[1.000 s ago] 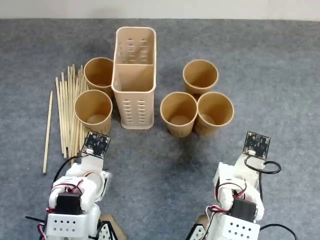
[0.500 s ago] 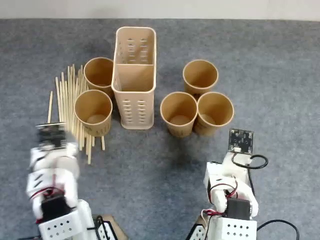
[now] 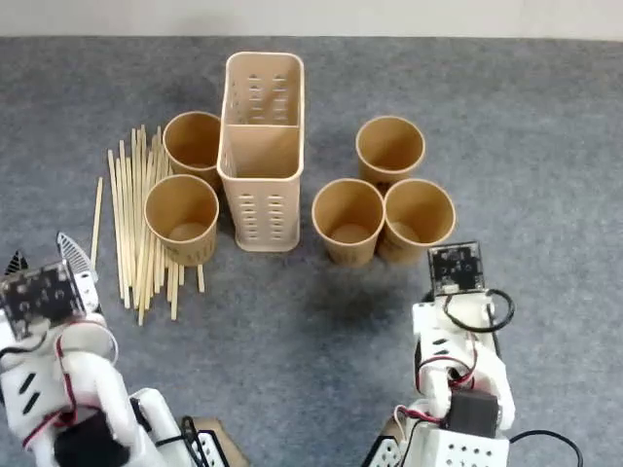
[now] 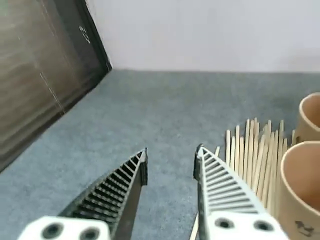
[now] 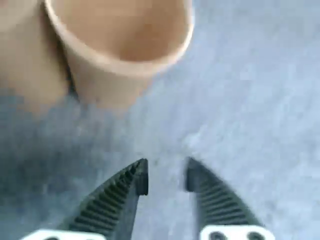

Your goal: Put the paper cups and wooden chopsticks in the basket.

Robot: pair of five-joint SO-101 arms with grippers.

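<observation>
Your left jaws stand well apart and empty, ribbed black faces over the bare grey felt-like tabletop (image 3: 321, 321). The fan of thin pale wooden chopsticks (image 3: 141, 219) lies just ahead of them, toward the tall perforated beige plastic basket (image 3: 261, 146), with a smooth tan paper cup (image 3: 182, 216) between. Your right jaws are narrowly parted and empty. A second tan paper cup (image 5: 120, 50) stands near ahead of them, touching a third cup (image 3: 348, 219), with open tabletop on the outer side.
</observation>
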